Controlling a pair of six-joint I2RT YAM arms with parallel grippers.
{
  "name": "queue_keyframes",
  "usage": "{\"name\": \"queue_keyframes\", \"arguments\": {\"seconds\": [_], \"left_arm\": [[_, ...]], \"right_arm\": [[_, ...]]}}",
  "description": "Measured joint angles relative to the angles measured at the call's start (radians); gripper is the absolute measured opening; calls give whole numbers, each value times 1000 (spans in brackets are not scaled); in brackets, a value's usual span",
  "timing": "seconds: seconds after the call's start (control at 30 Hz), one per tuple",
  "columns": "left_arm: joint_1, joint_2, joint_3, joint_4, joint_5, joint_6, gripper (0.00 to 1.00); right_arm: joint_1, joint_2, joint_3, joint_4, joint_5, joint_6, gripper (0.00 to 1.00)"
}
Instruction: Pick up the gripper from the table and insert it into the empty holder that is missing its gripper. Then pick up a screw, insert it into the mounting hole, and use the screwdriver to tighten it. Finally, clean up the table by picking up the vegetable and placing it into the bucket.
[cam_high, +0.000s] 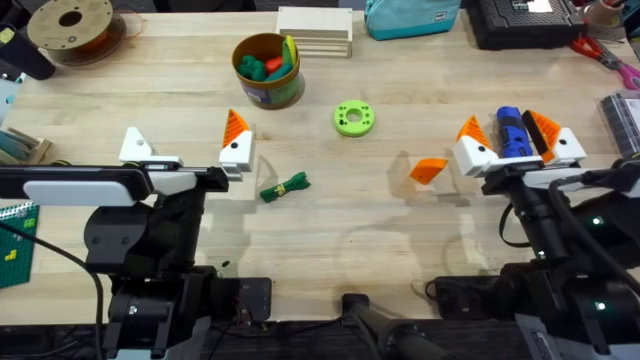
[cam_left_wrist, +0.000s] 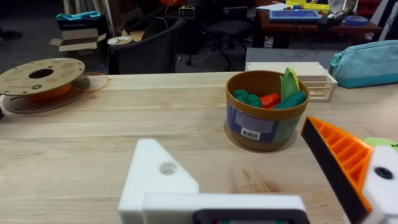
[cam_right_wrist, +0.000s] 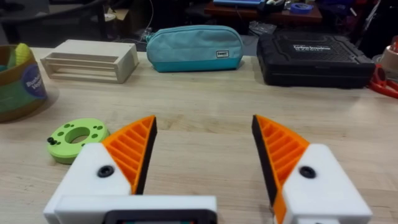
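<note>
Orange gripper (cam_high: 429, 169) lies loose beside the empty, wide-open right gripper (cam_high: 508, 137); a skewed pinch could misalign it with the left gripper's (cam_high: 185, 150) bare holder (cam_high: 135, 146).

No word, brand or number legible, a barcode sticker seen on the side of the bucket (cam_left_wrist: 266, 118), blurred white lettering on its blue printed side, a small white tag on the teal pouch (cam_right_wrist: 195, 47), its print too small to be read
</note>
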Motion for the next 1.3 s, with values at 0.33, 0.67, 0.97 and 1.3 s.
{"name": "queue_keyframes", "arguments": {"seconds": [0.33,0.67,0.97,1.3], "left_arm": [[0,0,1,-3,18,0,987],[0,217,451,-460,157,33,987],[0,683,887,-874,302,143,986],[-38,909,915,-837,546,165,295]], "right_arm": [[0,0,1,-5,-1,8,896],[0,113,349,-395,-13,119,896],[0,410,858,-903,-20,129,896],[0,467,929,-945,-20,132,897]]}}
